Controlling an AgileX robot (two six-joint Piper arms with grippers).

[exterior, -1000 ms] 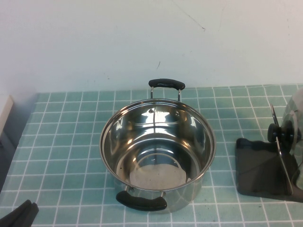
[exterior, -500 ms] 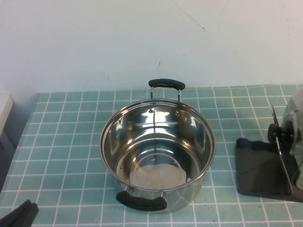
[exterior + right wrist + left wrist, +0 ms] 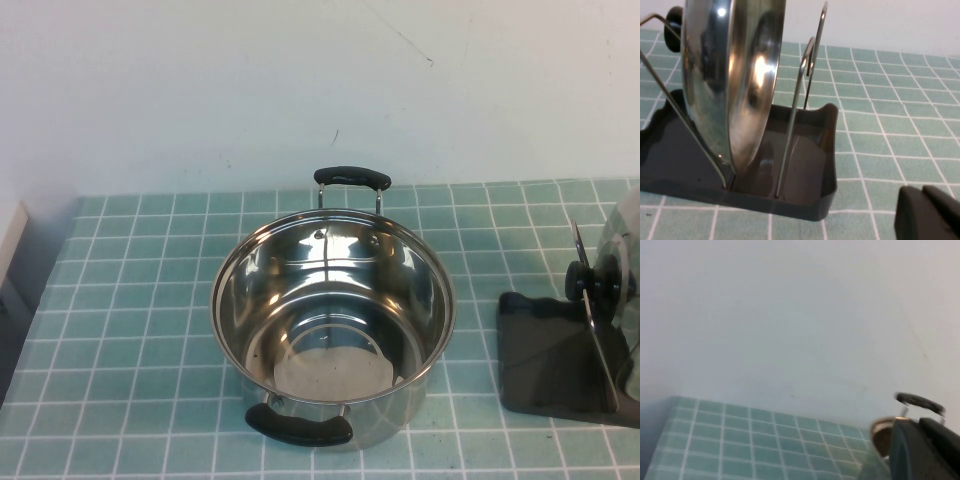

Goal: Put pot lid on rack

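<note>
The shiny steel pot lid stands on edge in the dark grey rack at the right edge of the table, its black knob facing the pot. In the right wrist view the lid leans between the rack's wire uprights in the tray. My right gripper is shut and empty, low over the tiles beside the rack, apart from it. My left gripper is shut and empty, out of the high view, with the pot's far handle behind it.
The open steel pot with two black handles stands mid-table on the green tiled mat. A white wall runs behind the table. A pale object sits at the left edge.
The dark tip of my left gripper at the bottom left corner of the high view has moved out of that view. The lid, rack and pot have not moved.
</note>
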